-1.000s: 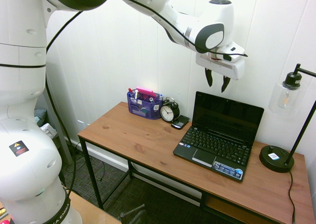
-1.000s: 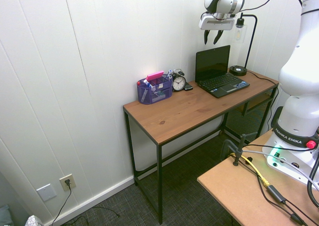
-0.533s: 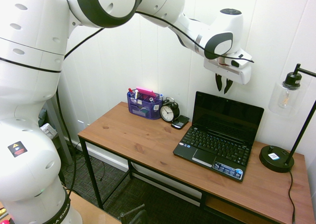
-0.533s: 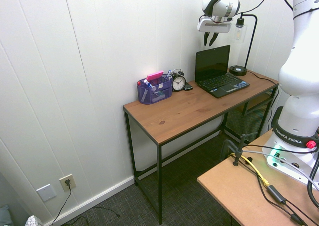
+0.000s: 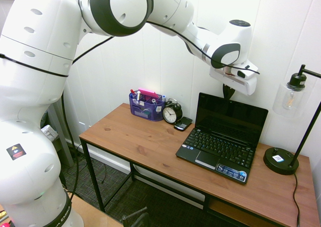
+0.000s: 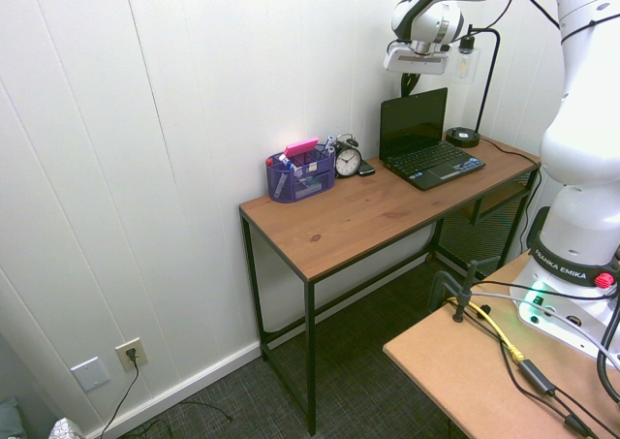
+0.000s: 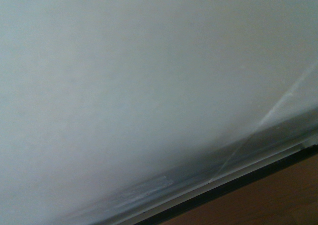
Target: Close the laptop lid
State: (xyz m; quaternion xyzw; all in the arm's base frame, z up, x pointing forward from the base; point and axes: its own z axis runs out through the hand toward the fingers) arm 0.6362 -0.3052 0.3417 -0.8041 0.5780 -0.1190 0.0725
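The laptop lid (image 5: 230, 116) stands open and upright, its dark screen facing the desk's front, hinged to a small black netbook (image 5: 218, 149) with blue stickers on the palm rest. It also shows in the second exterior view as the lid (image 6: 414, 117) above the keyboard (image 6: 436, 163). My gripper (image 5: 228, 91) hangs just above and behind the lid's top edge, close to the white wall, and appears again as the gripper (image 6: 411, 80) over the lid. The wrist view is blurred white wall with a strip of brown wood (image 7: 278, 200).
On the wooden desk (image 5: 140, 142), a black phone (image 5: 183, 123), an alarm clock (image 5: 171, 113) and a purple organizer (image 5: 146, 105) sit left of the netbook. A black desk lamp (image 5: 281, 160) stands to its right. The wall is directly behind the lid.
The gripper has dropped and shifted back toward the wall, from well above the lid to just behind its top edge. The lid has not moved.
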